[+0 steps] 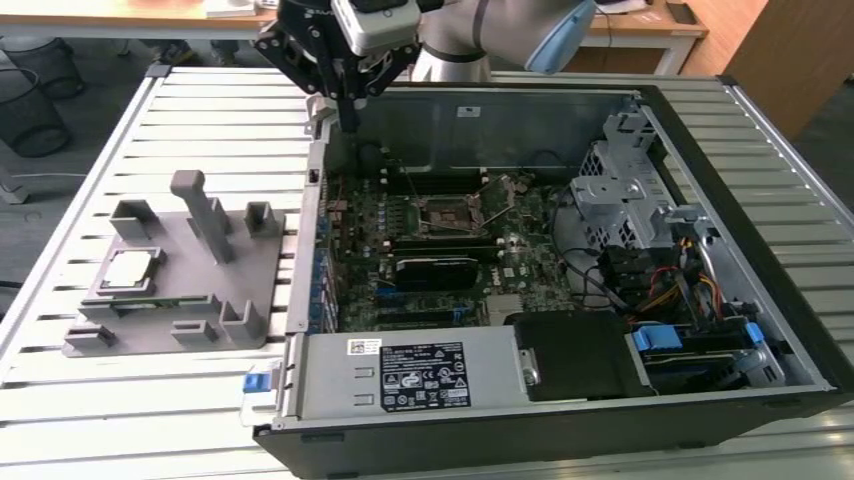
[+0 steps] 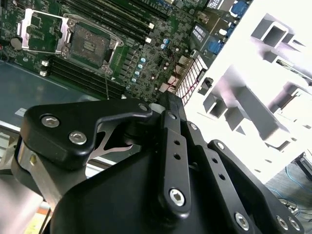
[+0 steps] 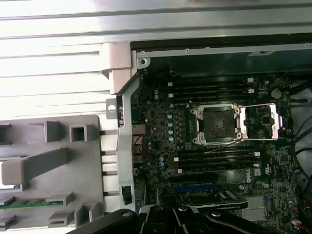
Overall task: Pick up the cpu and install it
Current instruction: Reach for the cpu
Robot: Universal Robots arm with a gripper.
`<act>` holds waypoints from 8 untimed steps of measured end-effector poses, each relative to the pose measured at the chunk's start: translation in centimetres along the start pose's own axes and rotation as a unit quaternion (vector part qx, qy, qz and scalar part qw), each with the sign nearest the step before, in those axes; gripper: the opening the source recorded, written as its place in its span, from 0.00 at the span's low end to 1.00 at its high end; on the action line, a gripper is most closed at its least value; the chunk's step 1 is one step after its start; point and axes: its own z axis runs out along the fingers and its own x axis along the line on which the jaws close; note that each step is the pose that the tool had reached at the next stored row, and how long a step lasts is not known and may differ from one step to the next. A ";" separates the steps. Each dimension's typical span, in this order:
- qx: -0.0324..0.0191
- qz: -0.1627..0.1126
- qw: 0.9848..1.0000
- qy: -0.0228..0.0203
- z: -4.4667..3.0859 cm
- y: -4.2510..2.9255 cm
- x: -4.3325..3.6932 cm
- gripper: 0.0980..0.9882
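The cpu (image 1: 131, 270), a small square chip with a pale metal top, lies flat in a recess of the grey fixture block (image 1: 174, 300) on the exterior view's left. My gripper (image 1: 350, 122) hangs above the back left corner of the open computer case (image 1: 561, 440), well away from the cpu, shut with nothing in it. The motherboard socket (image 1: 447, 213) sits in the middle of the board. In the first wrist view the socket (image 3: 217, 124) is bare, with its metal cover plate (image 3: 263, 122) swung open to one side. The socket (image 2: 87, 44) is also in the second wrist view.
The case stands on a slatted white table (image 1: 200, 110). Inside it are a power supply (image 1: 400, 375), a drive cage (image 1: 621, 190), loose cables (image 1: 667, 290) and memory slots (image 3: 214, 87). The fixture has upright grey posts (image 1: 200, 210) beside the cpu and a green memory stick (image 3: 29, 202).
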 end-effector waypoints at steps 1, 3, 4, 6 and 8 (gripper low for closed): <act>0.000 0.000 1.000 0.000 0.01 0.00 0.05 0.01; 0.000 0.000 1.000 0.001 0.02 -0.01 0.16 0.01; 0.000 0.000 1.000 0.001 0.03 -0.02 0.21 0.01; 0.000 0.000 1.000 0.001 0.04 -0.03 0.33 0.01; 0.000 0.000 1.000 0.002 0.06 -0.04 0.45 0.01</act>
